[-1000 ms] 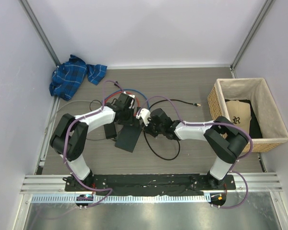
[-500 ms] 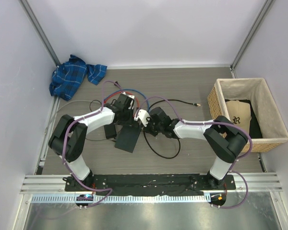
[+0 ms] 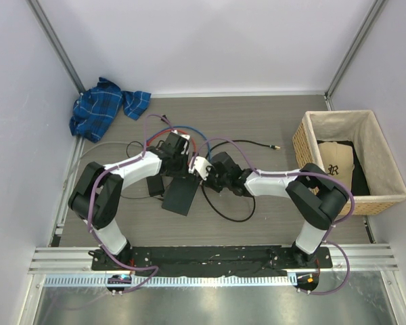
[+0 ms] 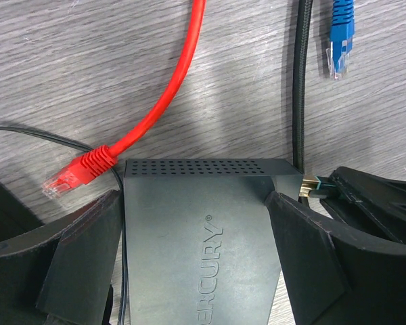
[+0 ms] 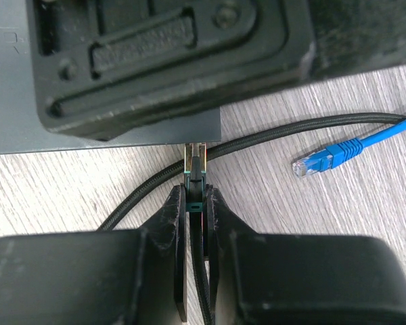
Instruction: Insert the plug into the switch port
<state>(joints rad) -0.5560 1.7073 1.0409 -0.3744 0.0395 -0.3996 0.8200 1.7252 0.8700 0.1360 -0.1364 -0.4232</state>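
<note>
Plug point(image 5: 195, 177) sits pinched between my right gripper's point(image 5: 196, 203) closed fingers, tip at the switch point(image 4: 203, 237) edge. Left gripper point(image 4: 196, 250) fingers straddle the switch, spread wide. I judge the plug small, rigid; grip its body.

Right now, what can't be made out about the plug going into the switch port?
- Port itself: right wrist view, left end effector overhangs the switch edge; the socket is hidden.
- Plug depth: its gold tip meets that edge, seating unclear.
- Left wrist view: right end effector covers the plug body.
- Top view: the plug is too small to see, under both arms.
</note>
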